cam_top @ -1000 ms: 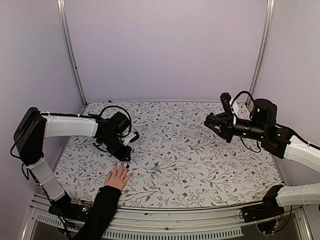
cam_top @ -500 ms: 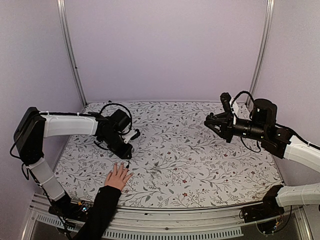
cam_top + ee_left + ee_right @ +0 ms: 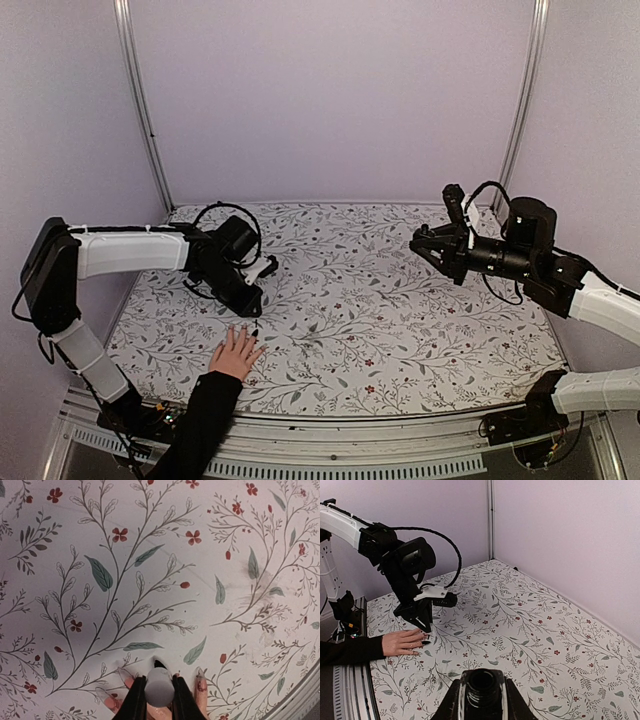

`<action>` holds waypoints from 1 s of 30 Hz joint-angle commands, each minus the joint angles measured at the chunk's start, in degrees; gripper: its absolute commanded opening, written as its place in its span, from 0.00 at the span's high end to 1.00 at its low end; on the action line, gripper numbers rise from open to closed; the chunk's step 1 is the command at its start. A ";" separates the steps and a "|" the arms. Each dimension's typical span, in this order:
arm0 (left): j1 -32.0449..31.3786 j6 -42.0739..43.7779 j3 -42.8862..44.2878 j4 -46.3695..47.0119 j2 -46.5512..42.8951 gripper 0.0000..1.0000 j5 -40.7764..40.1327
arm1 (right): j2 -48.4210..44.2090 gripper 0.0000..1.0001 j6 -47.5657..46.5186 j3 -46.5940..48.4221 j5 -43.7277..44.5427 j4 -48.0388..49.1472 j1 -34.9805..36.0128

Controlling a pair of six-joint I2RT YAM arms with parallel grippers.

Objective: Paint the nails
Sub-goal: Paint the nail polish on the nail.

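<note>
One close, one far: L gripper [image 3: 250,304] — clenched on brush cap [image 3: 159,690] — hangs just over nails [image 3: 201,686]; R gripper [image 3: 418,243], gripping bottle [image 3: 482,680], well apart.

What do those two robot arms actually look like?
The left arm and right arm share white tubular links and bulky black joints. A black cable loops over the black two-fingered left end effector; the right end effector matches.

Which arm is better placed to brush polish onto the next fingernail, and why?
Left. The left claw grips the white-capped polish brush right over the nails of the light-skinned hand. The right claw holds the open dark bottle far across the floral table.
</note>
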 commanded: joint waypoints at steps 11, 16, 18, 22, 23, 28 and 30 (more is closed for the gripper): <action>-1.70 -0.16 -0.66 -1.69 0.41 1.00 -1.32 | -1.12 1.00 0.10 -0.51 0.45 1.01 -0.22; -1.66 0.04 -0.56 -1.56 0.99 1.00 -1.16 | -1.08 1.00 0.10 -0.60 0.46 0.96 -0.22; -1.70 0.08 -0.65 -1.60 1.13 1.00 -1.15 | -1.07 1.00 0.13 -0.60 0.51 0.95 -0.21; -1.79 0.16 -0.48 -1.60 1.44 1.00 -0.81 | -0.92 1.00 0.14 -0.53 0.44 0.98 -0.20; -1.87 0.27 -0.47 -1.60 1.56 1.00 -0.69 | -0.97 1.00 0.17 -0.52 0.46 0.97 -0.19; -2.07 0.45 -0.47 -1.58 2.25 1.00 -0.38 | -1.07 1.00 0.11 -0.60 0.60 0.98 -0.22; -2.10 0.55 -0.34 -1.60 2.43 1.00 -0.54 | -1.07 1.00 0.10 -0.60 0.64 1.00 -0.20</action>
